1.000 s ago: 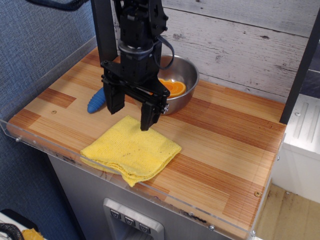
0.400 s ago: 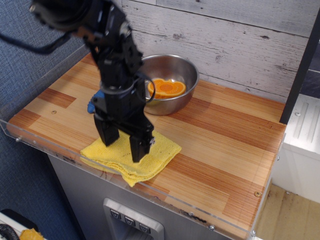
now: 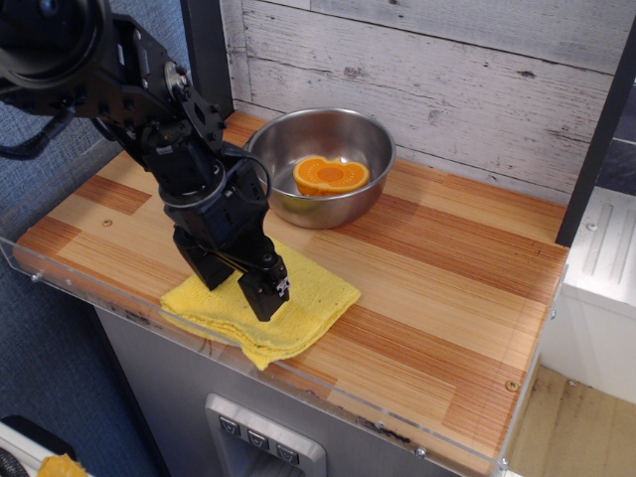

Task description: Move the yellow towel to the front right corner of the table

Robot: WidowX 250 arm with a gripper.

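- The hand [image 3: 238, 285] is spread open, its fingers pressed down onto the yellow towel [image 3: 298, 308].
- The towel lies at the counter's [image 3: 447, 288] front left, near a steel bowl [image 3: 323, 204].

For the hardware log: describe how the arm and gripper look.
The arm is matte black throughout, built of chunky rounded joint housings with small silver screw heads. A black cable loops beside the wrist. The gripper has two thick, blocky black fingers, one showing a small pale mark.
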